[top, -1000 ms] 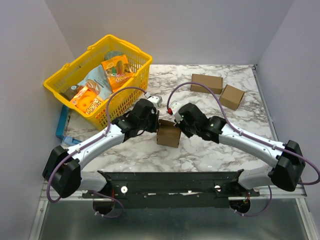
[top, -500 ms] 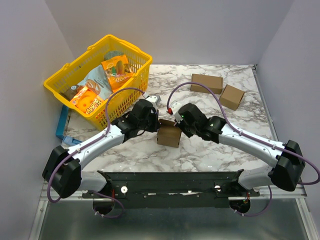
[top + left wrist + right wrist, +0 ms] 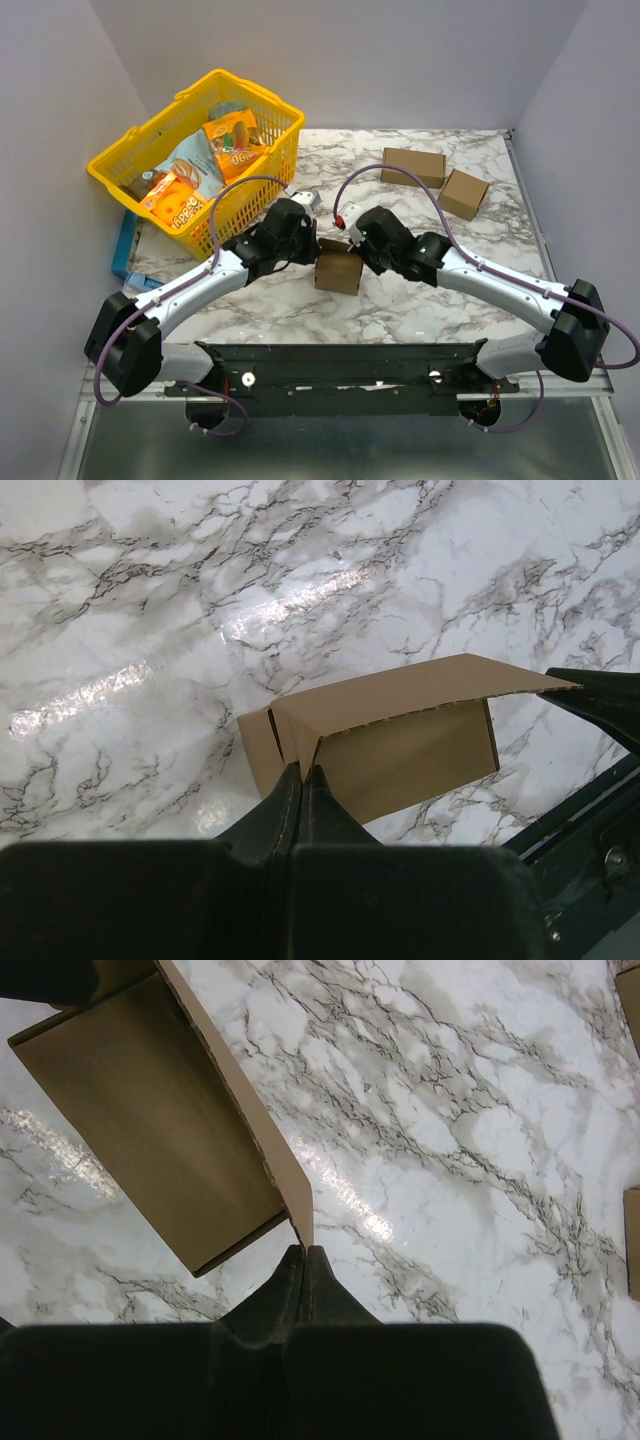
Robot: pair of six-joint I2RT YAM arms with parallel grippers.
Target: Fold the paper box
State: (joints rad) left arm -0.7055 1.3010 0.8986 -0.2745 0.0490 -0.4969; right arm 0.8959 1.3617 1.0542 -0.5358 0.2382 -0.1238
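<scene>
Two grips held the paper box (image 3: 337, 270) on the counter (image 3: 400, 312): left fingers (image 3: 296, 792) pinched a side flap (image 3: 262, 752), right fingers (image 3: 299, 1266) the top panel (image 3: 290, 1185) corner. Folding seemed midway; next, that panel should fold down.

The paper box (image 3: 150, 1110) runs off the right wrist view's top edge; basket (image 3: 255, 180) snack labels (image 3: 185, 165) unreadable.

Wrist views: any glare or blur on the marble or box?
Left wrist view: glare streaks on the marble table, paper box sharp, left claw a soft black mass. Right wrist view: glare beside the flap, right claw dark. Top external view: even light, no strong glare.
</scene>
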